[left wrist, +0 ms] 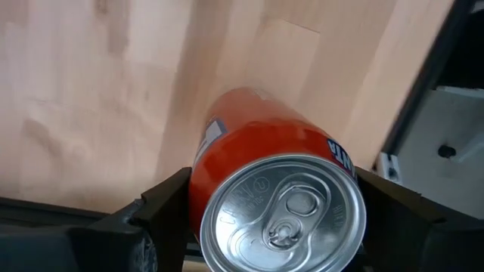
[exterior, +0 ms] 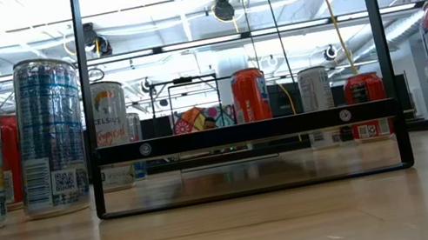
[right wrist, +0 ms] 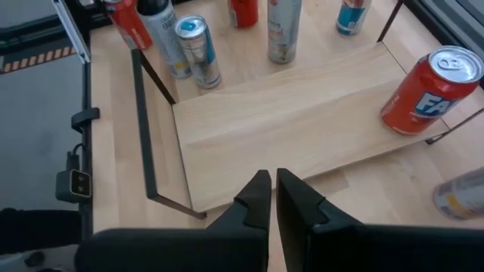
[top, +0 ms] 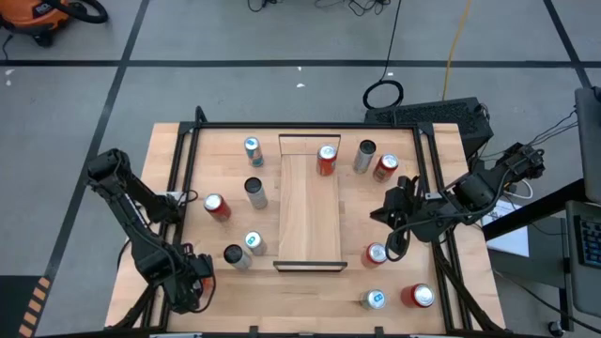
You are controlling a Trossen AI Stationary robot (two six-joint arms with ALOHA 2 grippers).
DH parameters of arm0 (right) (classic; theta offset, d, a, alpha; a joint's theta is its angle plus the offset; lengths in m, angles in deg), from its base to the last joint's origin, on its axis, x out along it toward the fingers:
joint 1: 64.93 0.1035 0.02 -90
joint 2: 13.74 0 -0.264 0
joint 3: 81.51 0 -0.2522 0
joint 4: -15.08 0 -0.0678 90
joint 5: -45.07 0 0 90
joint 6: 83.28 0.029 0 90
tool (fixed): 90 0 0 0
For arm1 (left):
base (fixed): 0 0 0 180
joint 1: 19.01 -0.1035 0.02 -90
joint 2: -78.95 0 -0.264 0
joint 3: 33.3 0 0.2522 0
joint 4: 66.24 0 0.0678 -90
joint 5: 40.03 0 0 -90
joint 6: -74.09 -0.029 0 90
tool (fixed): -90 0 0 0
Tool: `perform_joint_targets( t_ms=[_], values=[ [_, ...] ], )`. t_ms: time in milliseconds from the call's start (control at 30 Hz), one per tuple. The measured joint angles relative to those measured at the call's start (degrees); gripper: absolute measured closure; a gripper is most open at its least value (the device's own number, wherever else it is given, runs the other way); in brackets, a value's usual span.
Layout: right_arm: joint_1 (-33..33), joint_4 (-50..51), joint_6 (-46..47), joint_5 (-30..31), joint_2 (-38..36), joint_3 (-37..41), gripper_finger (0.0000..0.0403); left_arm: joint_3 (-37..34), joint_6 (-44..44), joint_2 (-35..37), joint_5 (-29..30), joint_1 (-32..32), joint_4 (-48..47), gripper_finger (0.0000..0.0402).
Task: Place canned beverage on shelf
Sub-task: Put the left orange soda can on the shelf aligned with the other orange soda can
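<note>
An orange can [left wrist: 276, 204] is framed between the left gripper's [left wrist: 272, 227] fingers, flanking both sides; actual clamping cannot be told. The left gripper is seen at the bench's [top: 169, 160] near-left corner. The right gripper [right wrist: 272, 198] is held over the bench right of the shelf [top: 310, 211], fingers together. One red can [top: 327, 160] stands on the shelf's far end.

Table seen from straight overhead; viewed level from tabletop height. Shelf [top: 311, 211] shared by overhead, low, right wrist views.
</note>
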Motion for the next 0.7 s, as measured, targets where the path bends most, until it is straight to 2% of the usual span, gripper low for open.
perform_joint_targets(
  t_ms=[167, 367, 700],
  values=[
    [0.0, -1.6, -0.2, 0.0, 0.0, 0.0, 0.0403, 3.1, 0.4, 0.0, -0.6, -0.2, -1.4, 0.0115],
    [0.0, -1.8, -0.4, 0.0, 0.4, 0.0, 0.0403, 8.3, 5.1, 0.0, -0.7, -1.3, -8.9, 0.0116],
    [0.0, -3.9, -0.7, 0.0, 2.4, 0.0, 0.0403, 21.3, 2.6, 0.1, -2.0, -5.4, -20.1, 0.0116]
  ],
)
